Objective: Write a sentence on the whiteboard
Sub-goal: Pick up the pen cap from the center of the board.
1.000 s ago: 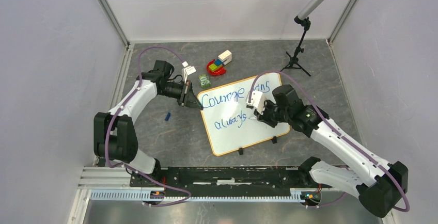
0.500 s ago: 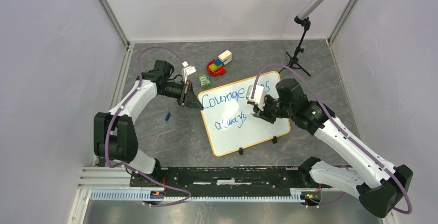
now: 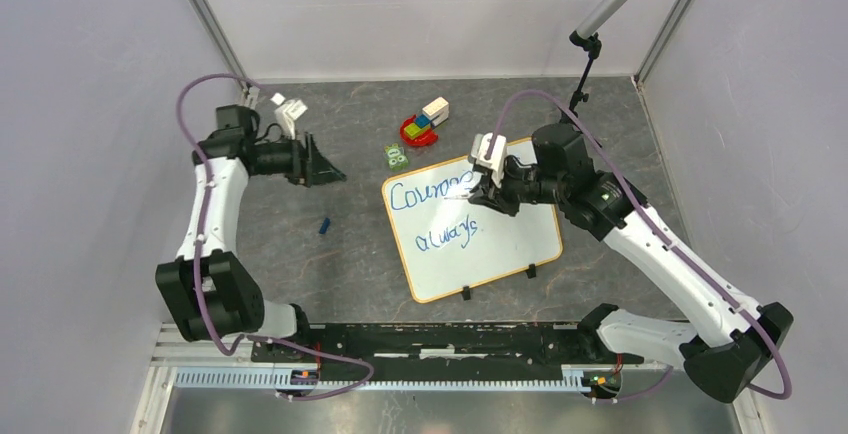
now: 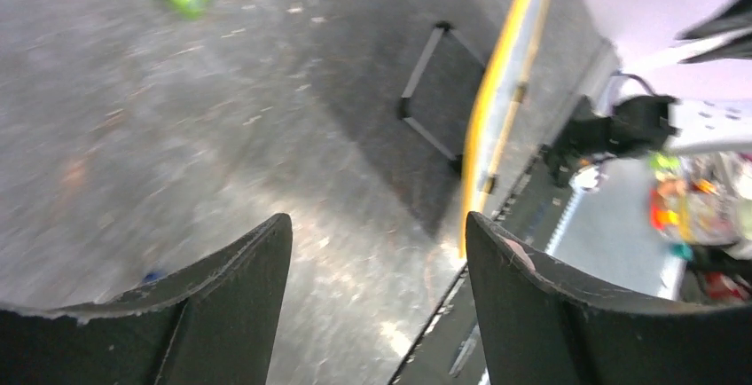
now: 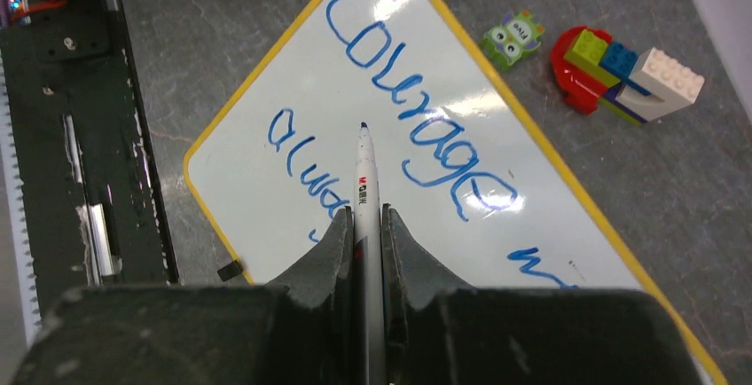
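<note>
Gripping a marker [image 5: 364, 176], your right claw [image 5: 365, 221] has both fingers pressed against the marker's barrel. Its dark tip points out over the whiteboard [image 3: 495, 259]. The tip is lifted clear of the surface.

The whiteboard stands propped at a slant on the grey tabletop [image 3: 330, 264], at the centre of the overhead view and turned at an angle. Two black clips [image 3: 466, 292] sit on its lower edge. The sentence [image 3: 428, 196] is in blue on two lines, with "Courage" above and "always" below. A further word begins after "Courage", but in the overhead view the right claw covers it.

Your left claw [image 3: 325, 169] sits in the upper left of the overhead view, over bare tabletop and well apart from the board's left edge. Its fingers are spread wide with nothing between them, and its wrist view is blurred.

Above the board's upper left corner you have a small green block [image 3: 396, 157] with an owl face. Just beyond it is a red rounded base [image 5: 576, 70] carrying green, blue and purple bricks, with a white brick [image 5: 665, 79] at one end. A small blue piece [image 3: 324, 224] lies alone on the tabletop left of the board. A black tripod [image 3: 575, 104] stands at the upper right.
</note>
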Robot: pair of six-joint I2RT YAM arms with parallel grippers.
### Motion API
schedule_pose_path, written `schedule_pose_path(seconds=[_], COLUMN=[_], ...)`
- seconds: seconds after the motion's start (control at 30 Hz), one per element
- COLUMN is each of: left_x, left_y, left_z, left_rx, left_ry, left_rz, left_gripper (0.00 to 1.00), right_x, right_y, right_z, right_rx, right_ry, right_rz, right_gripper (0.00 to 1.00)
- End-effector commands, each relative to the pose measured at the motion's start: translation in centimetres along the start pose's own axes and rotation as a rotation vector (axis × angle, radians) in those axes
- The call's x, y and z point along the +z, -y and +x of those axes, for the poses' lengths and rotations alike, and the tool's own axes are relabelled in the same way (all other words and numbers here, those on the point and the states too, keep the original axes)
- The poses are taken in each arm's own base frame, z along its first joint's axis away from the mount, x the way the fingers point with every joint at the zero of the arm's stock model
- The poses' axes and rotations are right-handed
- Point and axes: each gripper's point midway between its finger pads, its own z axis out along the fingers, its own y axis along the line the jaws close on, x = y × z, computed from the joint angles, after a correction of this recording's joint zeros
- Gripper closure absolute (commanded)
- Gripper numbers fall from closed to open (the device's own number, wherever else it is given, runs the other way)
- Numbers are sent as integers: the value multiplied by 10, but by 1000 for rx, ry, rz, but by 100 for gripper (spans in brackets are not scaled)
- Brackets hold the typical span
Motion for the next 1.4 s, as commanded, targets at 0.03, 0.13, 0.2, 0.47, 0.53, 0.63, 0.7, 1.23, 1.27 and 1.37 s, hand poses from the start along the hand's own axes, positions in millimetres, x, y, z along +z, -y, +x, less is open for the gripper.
schedule_pose_path(seconds=[0.03, 0.13, 0.2, 0.47, 0.53, 0.63, 0.7, 1.23, 1.27, 1.37], left_x=[-43, -54, -57, -46, -41, -35, -30, 2, 3, 6], left_y=[-52, -84, -98, -138, -149, -163, -168, -180, -179, -176], left_z=[41, 74, 91, 127, 134, 142, 147, 156, 156, 155], left_rx=[22, -23, -33, -30, -20, -9, 1, 120, 122, 132], left_ry=[-122, -210, -261, -389, -414, -446, -471, -599, -601, -601], left_rz=[-248, -333, -370, -457, -487, -524, -536, -608, -608, -595], left_gripper=[24, 27, 30, 36, 37, 40, 42, 50, 50, 50], right_x=[3, 14, 19, 35, 40, 49, 52, 48, 47, 45], right_y=[10, 4, -3, -24, -30, -32, -32, -28, -28, -29], right_z=[-53, -63, -74, -135, -145, -149, -151, -151, -152, -152], right_rx=[37, 99, 125, 252, 279, 300, 308, 295, 290, 283], right_ry=[152, 188, 217, 319, 325, 315, 312, 314, 318, 319], right_rz=[-10, -73, -130, -250, -269, -274, -277, -259, -257, -253], right_gripper=[100, 100, 100, 100, 100, 100, 100, 100, 100, 100])
